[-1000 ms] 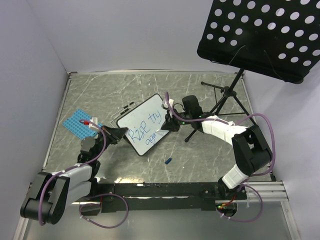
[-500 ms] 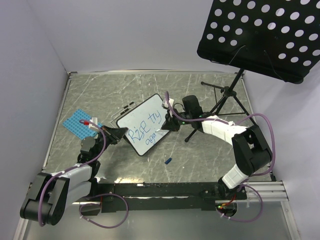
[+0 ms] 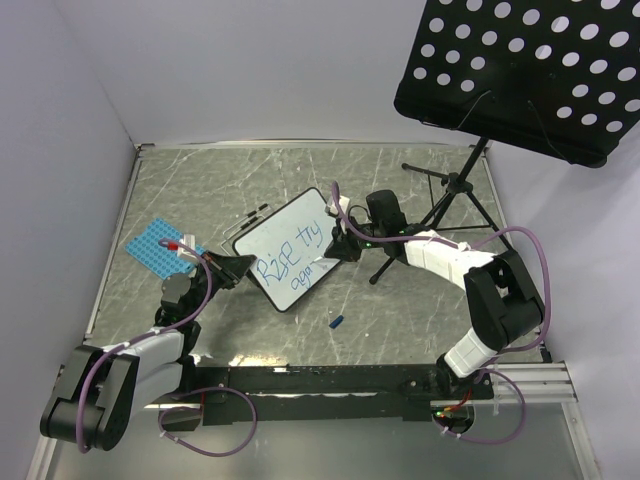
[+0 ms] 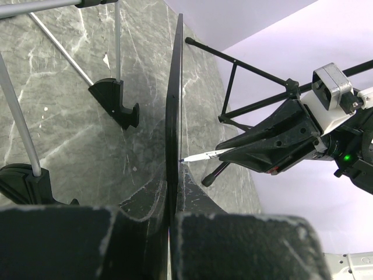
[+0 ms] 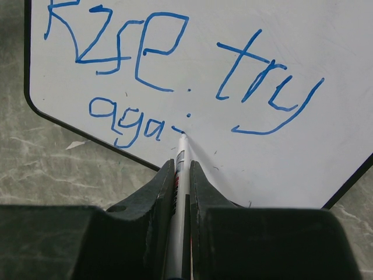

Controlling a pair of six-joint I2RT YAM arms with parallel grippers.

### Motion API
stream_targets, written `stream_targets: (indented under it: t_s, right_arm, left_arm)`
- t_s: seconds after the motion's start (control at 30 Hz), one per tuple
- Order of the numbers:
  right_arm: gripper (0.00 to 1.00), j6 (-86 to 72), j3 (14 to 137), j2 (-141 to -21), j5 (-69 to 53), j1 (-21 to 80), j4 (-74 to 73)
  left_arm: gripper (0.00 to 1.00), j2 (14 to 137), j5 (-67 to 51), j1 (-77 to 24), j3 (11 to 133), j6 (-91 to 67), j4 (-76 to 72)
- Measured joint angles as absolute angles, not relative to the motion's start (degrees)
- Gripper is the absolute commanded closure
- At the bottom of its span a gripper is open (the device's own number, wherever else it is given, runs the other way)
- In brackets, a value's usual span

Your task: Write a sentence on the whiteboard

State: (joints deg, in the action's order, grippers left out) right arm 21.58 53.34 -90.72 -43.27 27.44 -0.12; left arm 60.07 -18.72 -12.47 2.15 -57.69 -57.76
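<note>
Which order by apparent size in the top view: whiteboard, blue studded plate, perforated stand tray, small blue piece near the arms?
1. perforated stand tray (raised toward the camera, so it may look oversized)
2. whiteboard
3. blue studded plate
4. small blue piece

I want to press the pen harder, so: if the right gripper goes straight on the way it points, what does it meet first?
The whiteboard. The right gripper points its marker at it, tip seemingly touching just after "aga" in the sentence.
</note>
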Motion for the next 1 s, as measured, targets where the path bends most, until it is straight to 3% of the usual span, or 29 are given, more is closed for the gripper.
stream_targets:
  t_s: [1.0]
  right_arm:
    - [1.00,22.2,53.0,-90.7,-44.8,27.6,-3.4]
  left_arm:
    - [0.99,60.2,-18.7,-12.5,2.1,-57.7,-57.8]
